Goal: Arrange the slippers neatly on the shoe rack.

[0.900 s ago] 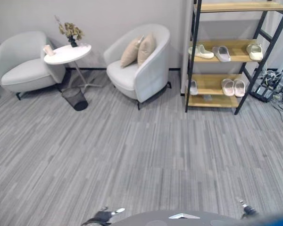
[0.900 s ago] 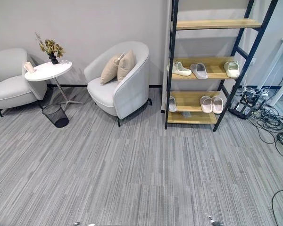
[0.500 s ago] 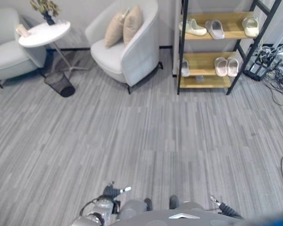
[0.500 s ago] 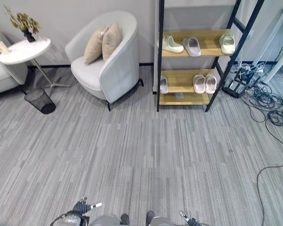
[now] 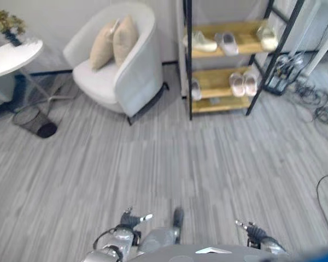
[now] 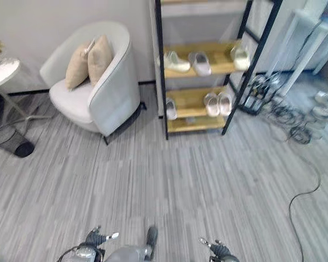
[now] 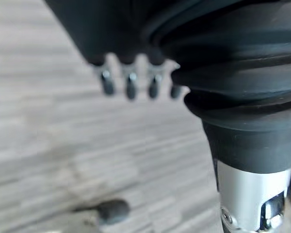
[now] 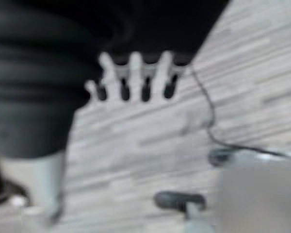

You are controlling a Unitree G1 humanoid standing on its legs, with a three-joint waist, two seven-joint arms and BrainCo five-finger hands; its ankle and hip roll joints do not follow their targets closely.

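The shoe rack [image 5: 218,103], a black frame with wooden shelves, stands against the far wall. Its middle shelf holds a cream slipper [image 5: 199,42], a grey slipper [image 5: 227,39] and another cream slipper [image 5: 267,37], spaced apart. On the lower shelf a single pale slipper [image 5: 195,89] lies at the left and a pink pair [image 5: 243,83] lies side by side. My left hand [image 5: 132,219] and right hand [image 5: 251,230] hang low at the near edge, far from the rack. Both have straight fingers [image 7: 128,85] [image 8: 136,77] and hold nothing.
A white armchair [image 5: 136,76] with two beige cushions stands left of the rack. Further left are a round white table [image 5: 13,54] and a black wire bin [image 5: 35,121]. Cables [image 5: 317,103] lie on the grey floor right of the rack.
The camera has turned right, so the rack and armchair sit further left in the picture. Both hands now show more fully at the bottom edge.
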